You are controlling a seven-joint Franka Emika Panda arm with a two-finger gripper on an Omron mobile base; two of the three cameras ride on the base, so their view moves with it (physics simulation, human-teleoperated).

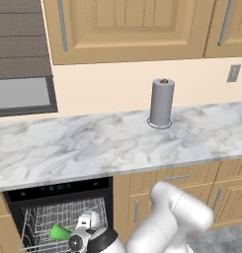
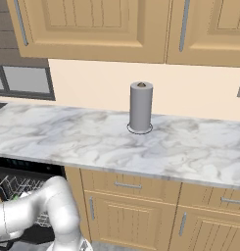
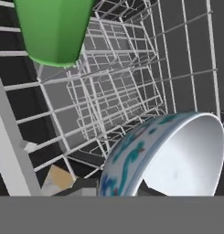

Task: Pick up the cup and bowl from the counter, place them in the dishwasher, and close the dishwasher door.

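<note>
**Cup and bowl down in the dishwasher rack**

Marble table (image 1: 117, 143), white with grey veining, runs across the kitchen over tan wood cabinets (image 2: 131, 211), with more tan cabinets hung on the wall above. A tall grey paper-towel roll (image 1: 161, 102) stands upright on a ring base toward the far edge of the table, well apart from everything else. At far left on the wall sits a dark-framed window (image 1: 21, 94).

Below the table's near edge, at the left, the black dishwasher (image 1: 58, 190) stands open, its dark control strip just under the slab and its white wire rack (image 1: 53, 220) showing inside. The green cup (image 1: 59, 232) lies tilted in the rack, near its front. The white arm bends down from the lower right and reaches into the rack, its wrist just right of the cup.

From the hand camera, the cup (image 3: 54, 29) fills the upper left, its base turned toward the lens, against the rack wires (image 3: 131, 77). The bowl (image 3: 173, 155) stands on edge in the lower right, its pale inside facing right and a blue-green pattern on its outer wall. It sits at the very bottom of that view, where the claw's tips would rise; they are hidden, so whether the claw is clamped on the bowl or apart I cannot tell.
</note>
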